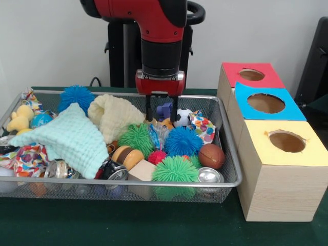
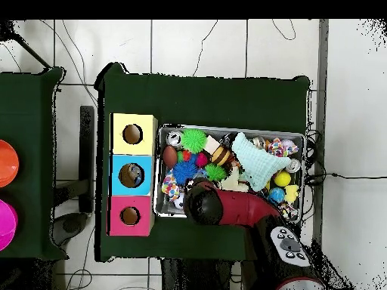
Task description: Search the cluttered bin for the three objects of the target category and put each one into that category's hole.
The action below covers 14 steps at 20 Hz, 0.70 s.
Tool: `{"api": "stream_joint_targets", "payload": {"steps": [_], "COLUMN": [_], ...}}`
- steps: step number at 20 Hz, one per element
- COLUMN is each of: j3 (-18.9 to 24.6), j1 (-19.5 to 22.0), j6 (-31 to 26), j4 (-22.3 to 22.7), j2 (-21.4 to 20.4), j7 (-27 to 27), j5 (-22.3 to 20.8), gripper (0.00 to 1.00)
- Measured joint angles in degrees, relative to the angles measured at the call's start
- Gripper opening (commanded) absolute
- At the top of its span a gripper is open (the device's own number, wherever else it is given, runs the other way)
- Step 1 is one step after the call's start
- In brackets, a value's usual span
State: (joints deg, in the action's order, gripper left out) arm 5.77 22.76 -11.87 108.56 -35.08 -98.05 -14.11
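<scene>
I see the gripper (image 1: 162, 117) lowered into the far side of the wire bin (image 1: 225, 123), fingers spread apart w/ nothing between them. Directly under/behind it: a purple toy (image 1: 164, 109) and a small soccer ball (image 1: 182, 118), both just beside the fingertips. Blue spiky ball (image 1: 182, 141) sits nearer the camera, green spiky ball (image 1: 136, 138) to its left. American football near bin's right end. Box w/ red (image 1: 251, 75), blue (image 1: 266, 103) and yellow hole (image 1: 287, 141) stands on the table (image 1: 102, 225), touching the bin's right side. In overhead view the arm (image 2: 234, 208) covers the gripper.
</scene>
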Motion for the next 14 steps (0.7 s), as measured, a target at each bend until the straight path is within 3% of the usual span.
{"api": "stream_joint_targets", "payload": {"steps": [14], "j3": [-0.2], "j1": [0.5], "j6": [0.0], "j4": [-3.1], "j2": [8.5], "j7": [0.0], "j5": [-1.6], "gripper": [1.00]}}
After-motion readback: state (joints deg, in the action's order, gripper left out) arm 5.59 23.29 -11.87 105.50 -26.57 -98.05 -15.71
